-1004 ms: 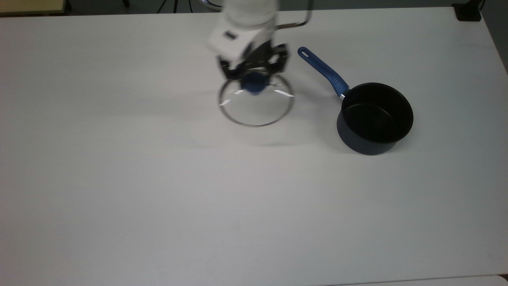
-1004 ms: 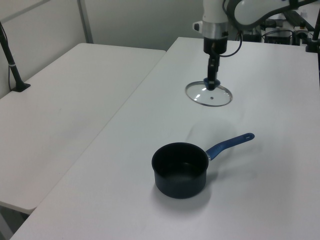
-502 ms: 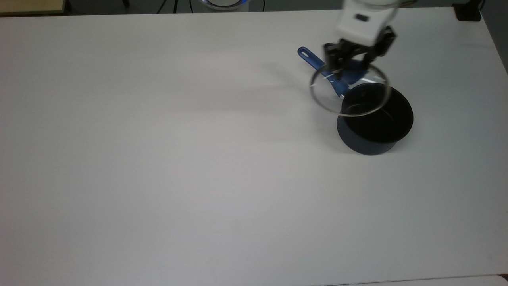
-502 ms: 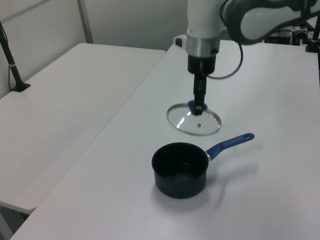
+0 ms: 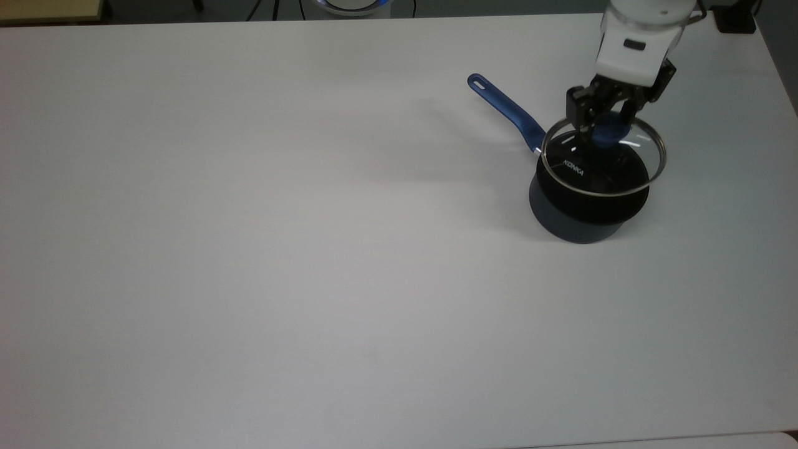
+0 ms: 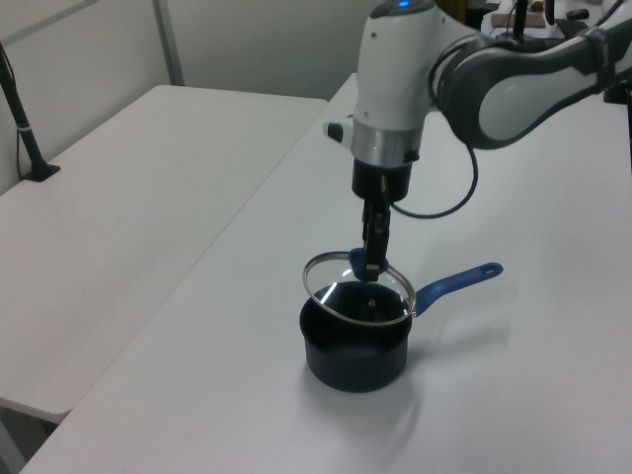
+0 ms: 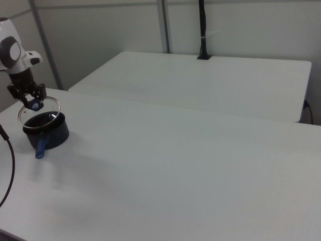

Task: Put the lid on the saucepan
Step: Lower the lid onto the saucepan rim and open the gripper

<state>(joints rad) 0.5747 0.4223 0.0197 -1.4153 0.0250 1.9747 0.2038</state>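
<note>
Glass lid [image 5: 600, 167] hangs just above saucepan [image 5: 583, 206], roughly centred over rim, seemingly not seated. Gripper [image 5: 606, 128] pinches blue knob [image 5: 608, 135]. Carry done; left: lower, settle, let go.

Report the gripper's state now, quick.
Gripper: shut on the lid by its blue knob, holding it just above the saucepan.

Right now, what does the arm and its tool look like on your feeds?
The arm has glossy white rounded shells with grey joint sections. A white wrist block with a small dark mark sits above the tool, whose two fingers are black. A thin black cable loops off the wrist in the left view. A blue light shows at the arm's top there.
</note>
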